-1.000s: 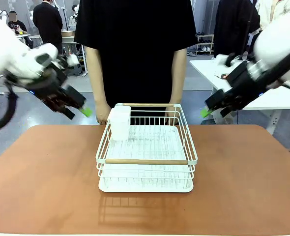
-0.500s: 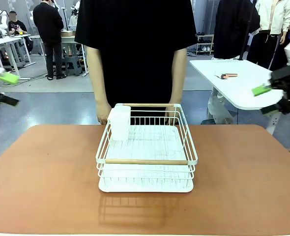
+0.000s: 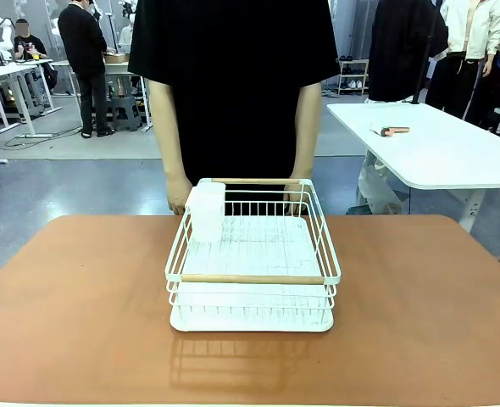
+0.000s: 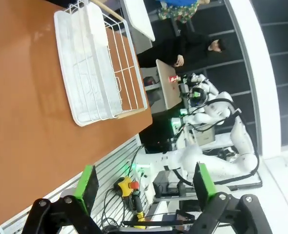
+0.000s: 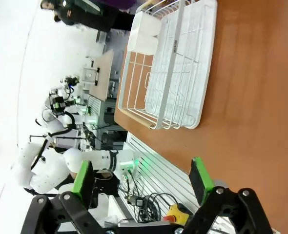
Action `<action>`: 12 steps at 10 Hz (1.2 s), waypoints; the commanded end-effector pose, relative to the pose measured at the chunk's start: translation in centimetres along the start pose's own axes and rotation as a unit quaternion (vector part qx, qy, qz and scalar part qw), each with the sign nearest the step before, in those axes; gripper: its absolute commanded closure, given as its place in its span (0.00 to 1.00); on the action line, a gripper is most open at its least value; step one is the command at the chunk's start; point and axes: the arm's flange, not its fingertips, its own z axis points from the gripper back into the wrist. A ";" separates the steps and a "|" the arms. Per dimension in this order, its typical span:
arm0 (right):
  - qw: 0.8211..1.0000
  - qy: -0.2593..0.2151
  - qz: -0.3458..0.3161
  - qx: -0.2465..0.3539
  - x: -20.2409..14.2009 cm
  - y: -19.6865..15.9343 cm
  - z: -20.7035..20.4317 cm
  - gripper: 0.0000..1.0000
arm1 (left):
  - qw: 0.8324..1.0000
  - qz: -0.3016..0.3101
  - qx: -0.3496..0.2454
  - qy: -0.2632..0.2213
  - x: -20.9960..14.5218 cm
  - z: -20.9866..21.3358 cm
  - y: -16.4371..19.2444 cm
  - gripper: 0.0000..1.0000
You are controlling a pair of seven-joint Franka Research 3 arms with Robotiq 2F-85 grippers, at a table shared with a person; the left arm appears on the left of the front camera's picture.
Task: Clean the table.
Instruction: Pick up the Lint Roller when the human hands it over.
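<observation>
The reddish-brown table (image 3: 80, 305) carries a white wire rack (image 3: 252, 254) at its middle, with a white cup (image 3: 206, 212) standing in the rack's far left corner. A person in black stands at the far side, one hand (image 3: 178, 197) at each far corner of the rack. My left gripper (image 4: 145, 187) is open and holds nothing, high off the side of the table (image 4: 22, 122) with the rack (image 4: 92, 68) far ahead. My right gripper (image 5: 141, 178) is likewise open and holds nothing, looking at the table (image 5: 251, 97) and rack (image 5: 173, 68) from the other side.
A white-topped table (image 3: 428, 144) stands behind at the right with a small object on it. People and work tables fill the background at the left. Cables and an emergency-stop button (image 4: 126, 185) lie below the table's near edge.
Both arms have swung outward, away from above the table's far corners, and left the front view. The rack, the cup and the person have stayed put.
</observation>
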 end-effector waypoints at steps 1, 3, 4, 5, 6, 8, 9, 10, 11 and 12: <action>1.000 -0.015 0.000 0.024 0.5 -1.2 1.9 0.00 | 1.000 0.006 -0.023 0.005 0.5 3.0 1.9 0.00; 0.999 -0.038 -0.024 0.026 0.1 -2.8 4.8 0.00 | 0.999 0.019 -0.027 -0.011 0.5 4.9 3.5 0.00; 0.998 -0.048 -0.026 0.029 -0.5 -3.6 6.2 0.00 | 0.999 0.018 -0.031 -0.007 0.2 5.6 3.9 0.00; 0.998 -0.055 -0.028 0.026 -0.8 -3.9 7.2 0.00 | 0.999 0.029 -0.027 -0.011 0.2 5.7 4.2 0.00; 0.997 -0.061 -0.022 0.029 -1.0 -4.0 7.7 0.00 | 0.999 0.024 -0.032 -0.015 0.3 5.4 4.3 0.00; 0.998 -0.059 -0.023 0.024 -0.8 -4.1 7.5 0.00 | 0.999 0.020 -0.028 -0.008 0.3 4.9 4.1 0.00; 0.998 -0.055 -0.018 0.013 -0.9 -4.2 7.1 0.00 | 0.999 0.008 -0.024 -0.020 0.4 4.5 4.3 0.00; 0.997 -0.061 -0.039 0.019 -1.2 -4.2 7.9 0.00 | 0.999 0.036 -0.019 -0.006 0.2 4.8 4.6 0.00; 0.997 -0.061 -0.039 0.019 -1.2 -4.2 7.9 0.00 | 0.999 0.036 -0.019 -0.006 0.2 4.8 4.6 0.00; 0.997 -0.061 -0.039 0.019 -1.2 -4.2 7.9 0.00 | 0.999 0.036 -0.019 -0.006 0.2 4.8 4.6 0.00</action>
